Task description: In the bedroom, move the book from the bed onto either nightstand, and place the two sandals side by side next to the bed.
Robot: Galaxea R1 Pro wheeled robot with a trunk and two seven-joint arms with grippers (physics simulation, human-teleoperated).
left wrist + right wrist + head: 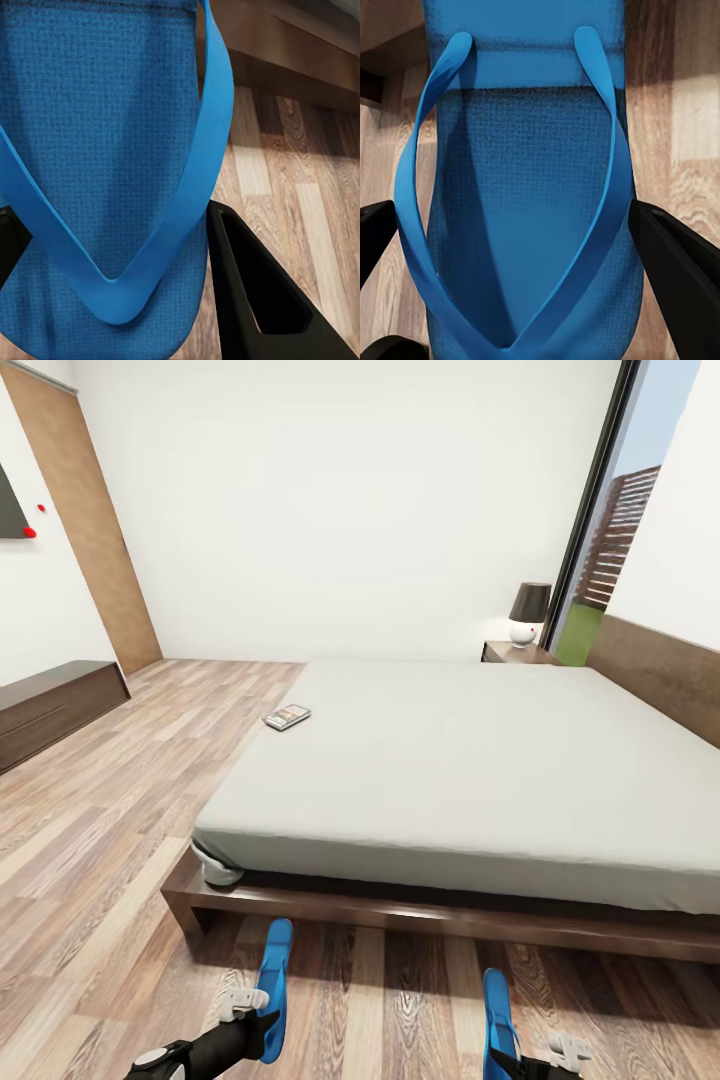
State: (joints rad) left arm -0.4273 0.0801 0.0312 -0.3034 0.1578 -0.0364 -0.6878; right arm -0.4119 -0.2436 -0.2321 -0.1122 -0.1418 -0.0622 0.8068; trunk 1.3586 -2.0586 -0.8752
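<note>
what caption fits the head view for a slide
Both grippers, left and right, hold blue sandals before the bed; book on mattress.

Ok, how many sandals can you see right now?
2. One blue sandal is in the left gripper, above the floor near the bed's foot corner. The other sandal is in the right gripper, further along the side of the bed.
</note>
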